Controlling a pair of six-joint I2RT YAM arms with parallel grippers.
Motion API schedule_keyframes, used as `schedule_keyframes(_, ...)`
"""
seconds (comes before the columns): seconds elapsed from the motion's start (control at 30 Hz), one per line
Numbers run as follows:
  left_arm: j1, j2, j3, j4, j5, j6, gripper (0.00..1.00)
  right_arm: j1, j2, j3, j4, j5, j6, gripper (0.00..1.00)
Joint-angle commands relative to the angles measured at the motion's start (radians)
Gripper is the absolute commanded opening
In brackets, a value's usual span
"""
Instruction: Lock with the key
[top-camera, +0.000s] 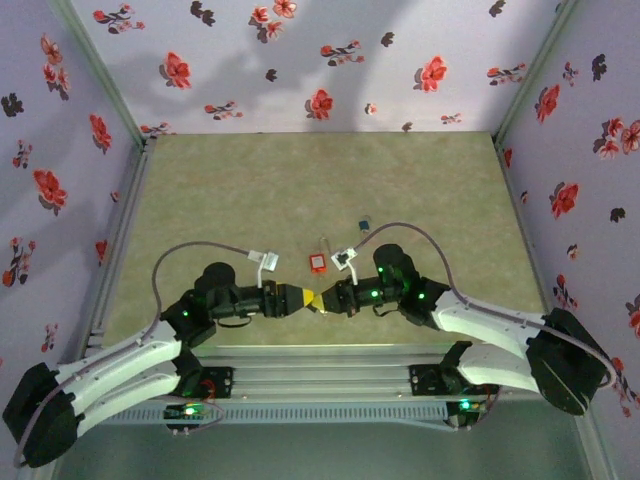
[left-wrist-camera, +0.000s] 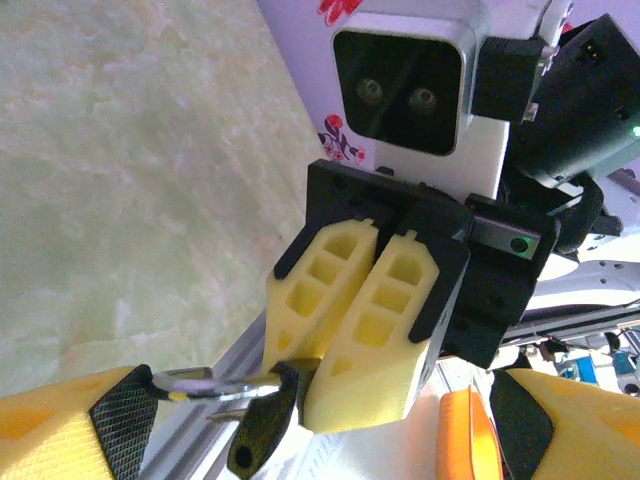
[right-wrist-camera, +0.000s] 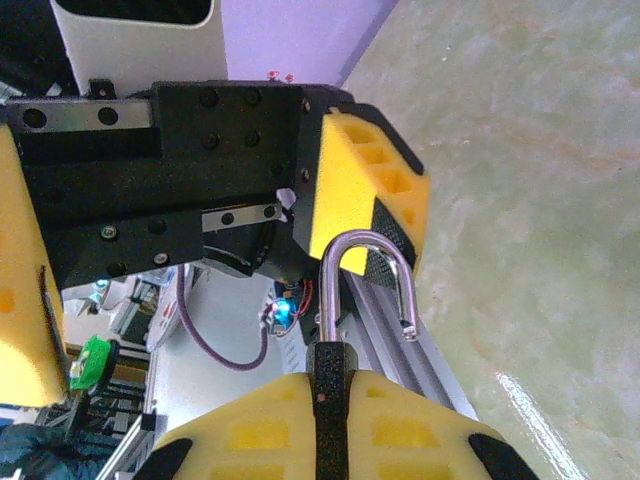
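Observation:
A small red-orange lock (top-camera: 317, 262) with a pale label lies on the green table, just beyond the two grippers. I cannot pick out the key. My right gripper (right-wrist-camera: 330, 400) is shut on a small black padlock body (right-wrist-camera: 330, 372). Its silver shackle (right-wrist-camera: 366, 262) sticks out past the fingertips with one end free. My left gripper (left-wrist-camera: 320, 412) faces it, open wide. The shackle (left-wrist-camera: 215, 385) reaches across to the black pad of one left finger (left-wrist-camera: 125, 405). In the top view the left gripper (top-camera: 300, 299) and right gripper (top-camera: 325, 301) meet tip to tip near the front rail.
A small dark teal item (top-camera: 363, 225) lies further back on the table, too small to identify. Flowered walls (top-camera: 320, 60) close in the back and both sides. A metal rail (top-camera: 330, 375) runs along the near edge below the grippers. An orange part (left-wrist-camera: 465, 440) sits beside one left finger.

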Motion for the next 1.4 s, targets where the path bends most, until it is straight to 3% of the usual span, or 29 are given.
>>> schedule_keyframes(0.0, 0.006, 0.003, 0.041, -0.027, 0.026, 0.057, 0.90, 0.009, 0.001, 0.013, 0.060, -0.037, 0.018, 0.00)
schedule_keyframes(0.93, -0.003, -0.071, 0.067, -0.170, 0.068, 0.113, 0.76, 0.017, 0.027, 0.028, 0.032, -0.023, 0.002, 0.00)
schedule_keyframes(1.07, -0.003, -0.096, 0.076, -0.252, 0.014, 0.158, 0.79, 0.018, 0.014, 0.017, 0.073, -0.052, 0.022, 0.00)
schedule_keyframes(1.37, -0.004, -0.090, 0.083, -0.233, -0.029, 0.163, 0.85, 0.040, 0.022, 0.017, 0.097, -0.085, 0.029, 0.00)
